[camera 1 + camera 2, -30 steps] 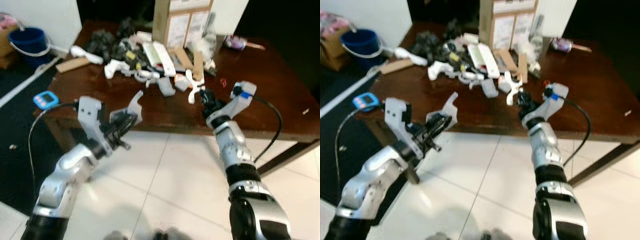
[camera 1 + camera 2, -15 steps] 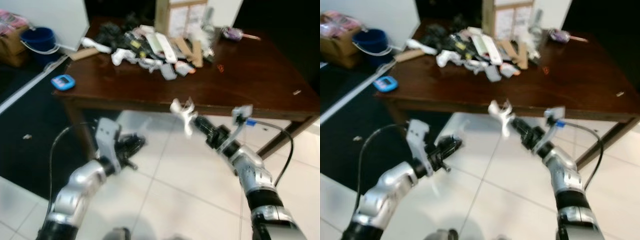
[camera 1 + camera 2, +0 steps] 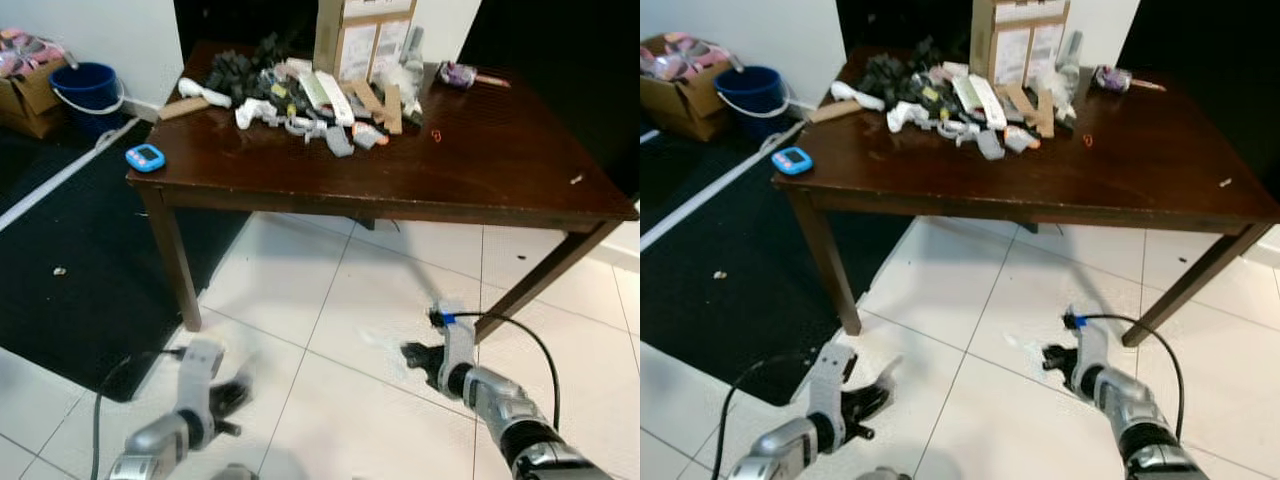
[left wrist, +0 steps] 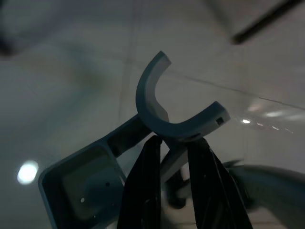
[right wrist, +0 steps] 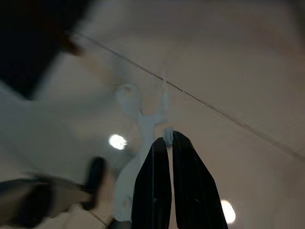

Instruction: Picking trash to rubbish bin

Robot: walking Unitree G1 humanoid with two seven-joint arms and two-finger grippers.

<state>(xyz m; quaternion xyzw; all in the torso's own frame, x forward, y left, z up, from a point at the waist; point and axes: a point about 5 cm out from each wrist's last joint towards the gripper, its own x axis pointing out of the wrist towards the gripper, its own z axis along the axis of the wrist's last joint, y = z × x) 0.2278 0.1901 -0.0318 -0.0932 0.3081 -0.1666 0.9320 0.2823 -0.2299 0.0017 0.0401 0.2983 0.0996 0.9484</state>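
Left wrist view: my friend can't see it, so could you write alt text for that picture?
The left pincer has its two black fingers closed on a pale plastic piece with a curved, hook-shaped end. Behind it lies a dim, blurred tiled floor.

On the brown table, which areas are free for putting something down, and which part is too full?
The table is bare over its near and right parts, from the blue timer along the front edge to the right corner. The far middle is crowded: the trash pile lies before the carton, with a small object beyond.
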